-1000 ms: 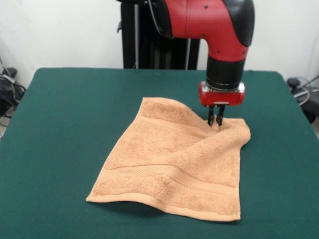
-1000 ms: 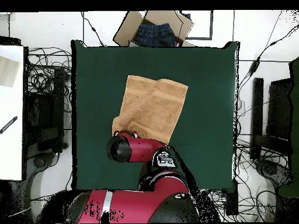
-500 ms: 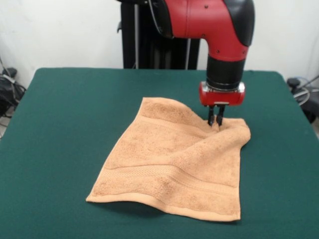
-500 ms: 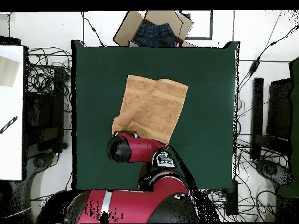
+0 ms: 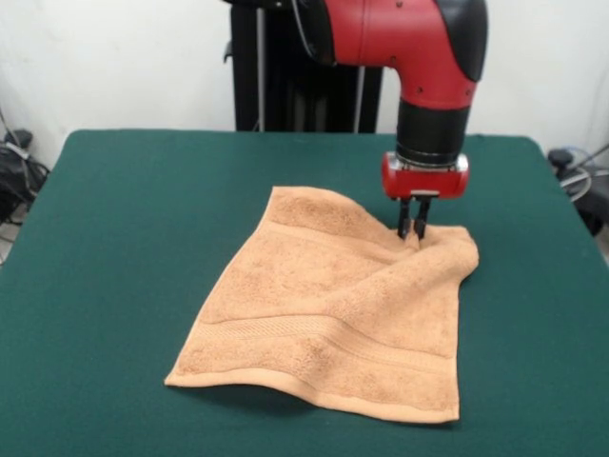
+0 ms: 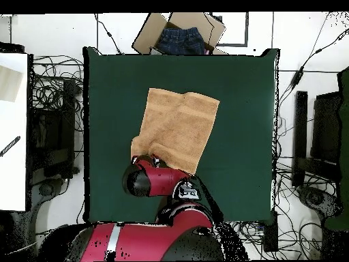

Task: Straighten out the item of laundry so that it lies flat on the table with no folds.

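The item of laundry (image 5: 338, 305) is a peach-orange terry towel lying mostly spread on the green table (image 5: 124, 238), right of centre. Its far edge humps up in a fold, and its far right corner is bunched into a small peak. My gripper (image 5: 413, 229) points straight down at that peak, shut on a pinch of the cloth, fingers close together. From overhead the towel (image 6: 178, 126) shows a crease down its middle on the table (image 6: 245, 102). The red arm covers the towel's corner nearest the robot and hides the gripper.
A cardboard box (image 6: 180, 33) holding blue jeans sits just beyond the table's far edge in the overhead view. Cables lie on the floor all around the table, and a white surface (image 6: 13, 129) stands at the left.
The arm has shifted slightly, but the gripper has stayed in place, still holding the pinch. The towel's shape looks almost the same.
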You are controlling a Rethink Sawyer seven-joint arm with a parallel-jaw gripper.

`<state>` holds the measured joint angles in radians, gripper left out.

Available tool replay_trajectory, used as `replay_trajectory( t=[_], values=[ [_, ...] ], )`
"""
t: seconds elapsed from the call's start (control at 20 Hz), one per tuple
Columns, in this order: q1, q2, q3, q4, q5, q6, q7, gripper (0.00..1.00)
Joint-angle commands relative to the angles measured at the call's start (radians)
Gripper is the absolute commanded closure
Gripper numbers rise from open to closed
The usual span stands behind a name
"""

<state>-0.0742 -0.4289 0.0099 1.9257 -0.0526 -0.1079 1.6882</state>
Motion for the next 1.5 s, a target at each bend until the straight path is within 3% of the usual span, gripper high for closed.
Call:
replay_trajectory(
  t=[0.05,0.75,1.5],
  values=[
    [0.026,0.048,0.026,0.116,0.033,0.064,0.217,1.00],
    [-0.017,-0.067,0.049,0.151,0.029,0.236,0.150,1.00],
    [-0.037,-0.101,0.058,0.190,0.010,0.219,0.159,1.00]
  ],
)
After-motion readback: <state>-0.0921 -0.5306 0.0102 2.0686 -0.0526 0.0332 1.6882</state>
